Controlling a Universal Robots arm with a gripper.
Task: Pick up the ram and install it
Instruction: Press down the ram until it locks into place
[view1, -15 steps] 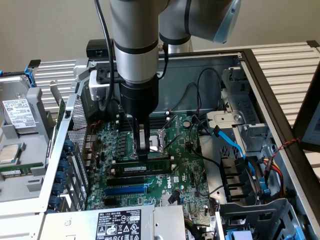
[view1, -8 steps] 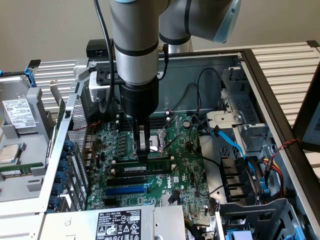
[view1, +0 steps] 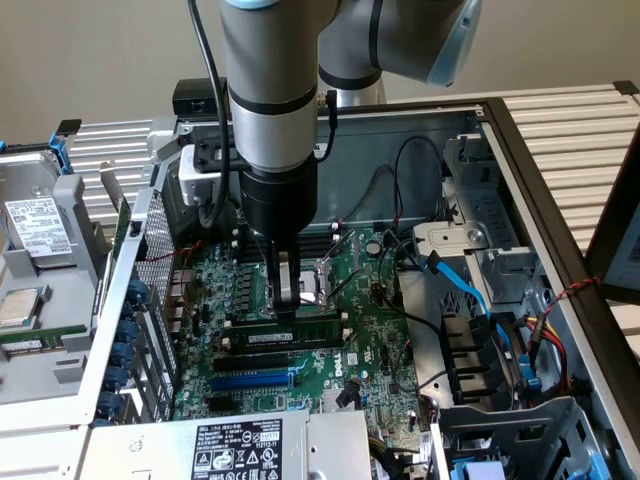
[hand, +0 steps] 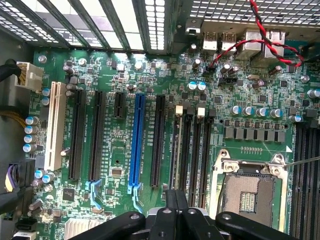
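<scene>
The ram (view1: 312, 333), a long green stick with black chips and a white sticker, stands on edge in a black memory slot on the motherboard (view1: 370, 330), just in front of the CPU socket (view1: 318, 278). My gripper (view1: 286, 308) comes straight down onto its top edge near the middle, with the fingers shut together. In the wrist view the shut gripper (hand: 176, 206) is over the ram (hand: 175, 150), which shows edge-on in the memory slot closest to the long black slot, beside three bare black slots.
The board lies in an open computer case (view1: 520, 150). A blue slot (view1: 250, 380) (hand: 136, 145) and other black slots lie nearby. Blue and black cables (view1: 470, 295) and drive bays crowd the exterior view's right. A hard drive (view1: 35, 225) sits at its left.
</scene>
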